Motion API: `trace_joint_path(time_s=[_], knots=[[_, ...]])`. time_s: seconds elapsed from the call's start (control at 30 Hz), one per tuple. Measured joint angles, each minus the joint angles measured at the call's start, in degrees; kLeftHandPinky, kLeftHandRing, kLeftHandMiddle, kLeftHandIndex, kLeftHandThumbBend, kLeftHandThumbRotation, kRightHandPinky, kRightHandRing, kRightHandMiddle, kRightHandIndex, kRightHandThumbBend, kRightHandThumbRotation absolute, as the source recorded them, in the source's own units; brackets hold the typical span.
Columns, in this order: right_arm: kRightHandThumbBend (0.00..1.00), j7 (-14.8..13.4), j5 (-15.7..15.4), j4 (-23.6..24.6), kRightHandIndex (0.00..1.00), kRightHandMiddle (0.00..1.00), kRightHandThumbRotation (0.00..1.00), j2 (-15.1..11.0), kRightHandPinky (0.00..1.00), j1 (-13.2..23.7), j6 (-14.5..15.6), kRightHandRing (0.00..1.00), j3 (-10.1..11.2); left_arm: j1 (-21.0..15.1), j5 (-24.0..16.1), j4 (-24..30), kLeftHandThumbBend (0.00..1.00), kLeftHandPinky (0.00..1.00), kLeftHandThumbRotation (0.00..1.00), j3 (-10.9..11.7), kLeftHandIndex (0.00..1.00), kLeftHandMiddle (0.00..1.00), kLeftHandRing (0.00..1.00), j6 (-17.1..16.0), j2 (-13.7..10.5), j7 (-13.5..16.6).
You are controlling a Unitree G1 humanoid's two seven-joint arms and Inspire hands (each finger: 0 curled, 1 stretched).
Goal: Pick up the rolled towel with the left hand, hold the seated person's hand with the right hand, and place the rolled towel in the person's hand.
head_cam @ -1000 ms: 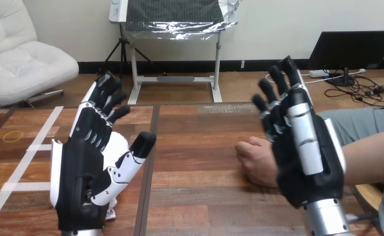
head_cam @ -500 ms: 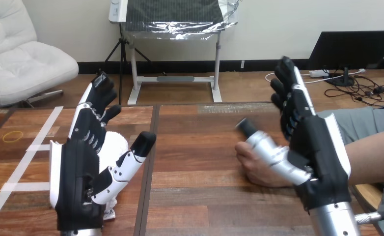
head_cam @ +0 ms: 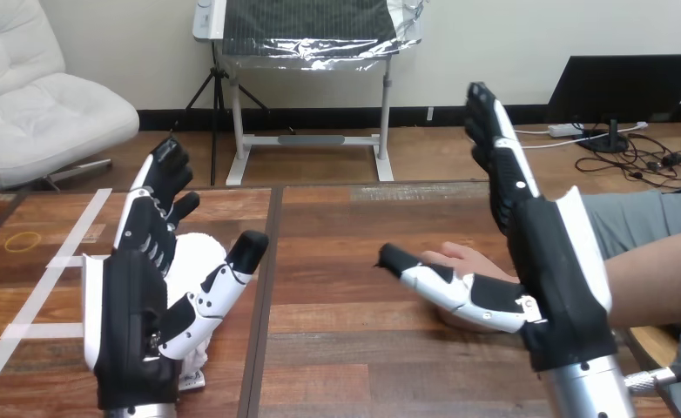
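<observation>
White cloth of the rolled towel (head_cam: pixel 195 254) shows in the gap between the left hand's (head_cam: pixel 132 322) straight fingers and its outstretched thumb. It lies toward the bench's (head_cam: pixel 346 348) left side, nearer the near edge than the far one. That hand is released and stands over and in front of the roll, so most of the towel is hidden behind it. A further bit of white peeps out below the thumb. This suggests the roll's long axis runs roughly from the near edge toward the far edge, in line with the fingers, though I cannot be sure. Whether the palm touches the cloth cannot be told. As I judge it, the grasp turns on this: the towel shows between thumb and fingers, but how far, if at all, the hand has to sink or reach forward to close across the roll cannot be told either.

Toward the right edge the person's hand (head_cam: pixel 461 258) rests on the bench, its forearm coming in from that side. The right hand (head_cam: pixel 563 279) is also released, with fingers raised straight and thumb stretched leftward across the front of the person's hand. Nothing is curled round the person's hand, so it is not held, and I cannot tell whether the two touch.

The left hand is far nearer the towel, the right nearer the person. Between them lies bare wood crossed by a dark seam (head_cam: pixel 270 261), with nothing in the carrying path. A yellow ring (head_cam: pixel 23 241) and white tape lines (head_cam: pixel 50 287) lie near the left edge, well apart from both.
</observation>
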State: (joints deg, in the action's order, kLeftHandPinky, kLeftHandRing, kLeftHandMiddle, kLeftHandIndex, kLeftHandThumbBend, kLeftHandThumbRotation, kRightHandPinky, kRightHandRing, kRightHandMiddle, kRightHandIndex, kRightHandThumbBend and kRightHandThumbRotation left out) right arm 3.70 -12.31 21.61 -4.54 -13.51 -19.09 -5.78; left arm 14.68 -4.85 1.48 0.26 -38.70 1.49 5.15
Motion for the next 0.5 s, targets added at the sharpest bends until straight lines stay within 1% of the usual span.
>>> trace_joint_path(time_s=[0.33,0.5], knots=[[0.73,-1.0,-2.0,0.7,1.00,1.00,0.00,0.0,1.00,-0.2,0.0,1.00,-0.2,0.0,0.1,0.0,0.78,0.86,0.27,0.0,0.89,0.90,0.91,0.0,0.0,0.2],[0.74,-1.6,-2.4,0.7,1.00,1.00,0.00,-0.2,1.00,-0.4,0.0,1.00,-0.1,0.0,-1.1,0.0,0.79,0.87,0.27,0.1,0.89,0.90,0.90,0.0,0.0,1.3]])
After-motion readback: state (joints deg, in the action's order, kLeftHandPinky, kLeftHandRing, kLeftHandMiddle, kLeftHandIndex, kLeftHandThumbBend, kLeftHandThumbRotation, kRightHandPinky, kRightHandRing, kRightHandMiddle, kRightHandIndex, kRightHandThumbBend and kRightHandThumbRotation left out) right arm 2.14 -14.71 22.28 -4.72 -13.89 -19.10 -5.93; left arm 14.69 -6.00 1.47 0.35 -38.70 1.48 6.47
